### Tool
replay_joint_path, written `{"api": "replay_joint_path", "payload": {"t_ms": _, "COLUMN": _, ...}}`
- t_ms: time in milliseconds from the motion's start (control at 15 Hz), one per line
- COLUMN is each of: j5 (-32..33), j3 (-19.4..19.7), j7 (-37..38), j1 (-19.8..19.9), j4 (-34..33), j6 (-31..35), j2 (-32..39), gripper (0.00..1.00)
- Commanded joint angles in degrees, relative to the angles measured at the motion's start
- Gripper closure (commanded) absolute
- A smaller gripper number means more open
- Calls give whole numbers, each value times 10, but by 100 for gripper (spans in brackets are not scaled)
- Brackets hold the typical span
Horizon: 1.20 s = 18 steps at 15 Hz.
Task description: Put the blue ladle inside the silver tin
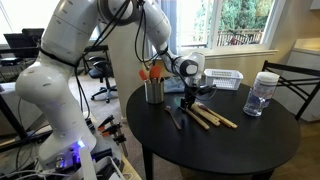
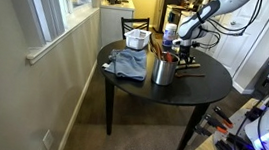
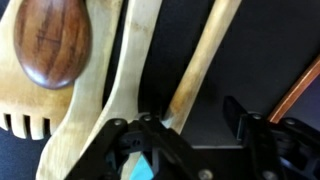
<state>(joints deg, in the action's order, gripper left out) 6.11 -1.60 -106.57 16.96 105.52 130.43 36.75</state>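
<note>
My gripper (image 3: 195, 128) is open and low over a spread of utensils on the dark round table (image 1: 230, 145). In the wrist view a turquoise patch of the blue ladle (image 3: 140, 169) shows under the left finger, mostly hidden by it. A pale wooden handle reaches in between the fingers. In the second exterior view the gripper (image 1: 190, 97) (image 2: 184, 54) hides the ladle. The silver tin (image 1: 154, 91) (image 2: 163, 71) stands upright beside the gripper, with orange-red utensils sticking out.
Pale wooden spatulas (image 1: 212, 116) (image 3: 120, 95), a dark wooden spoon head (image 3: 48, 42) and a thin dark-handled utensil (image 1: 177, 119) lie around the gripper. A white slatted basket (image 1: 223, 78), a clear jar (image 1: 262, 94) and a folded grey-blue cloth (image 2: 128, 63) are on the table.
</note>
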Motion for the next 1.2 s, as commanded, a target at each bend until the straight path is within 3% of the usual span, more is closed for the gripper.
{"api": "replay_joint_path", "payload": {"t_ms": 0, "j5": -5, "j3": 3, "j7": -21, "j1": 0, "j4": 21, "j6": 14, "j2": -15, "gripper": 66}}
{"api": "replay_joint_path", "payload": {"t_ms": 333, "j5": -3, "j3": 5, "j7": -18, "j1": -2, "j4": 24, "j6": 22, "j2": -18, "gripper": 97}}
{"api": "replay_joint_path", "payload": {"t_ms": 733, "j5": -9, "j3": 1, "j7": -23, "j1": 2, "j4": 29, "j6": 22, "j2": -28, "gripper": 95}}
{"api": "replay_joint_path", "payload": {"t_ms": 1133, "j5": -56, "j3": -16, "j7": -66, "j1": 18, "j4": 60, "j6": 32, "j2": -94, "gripper": 95}}
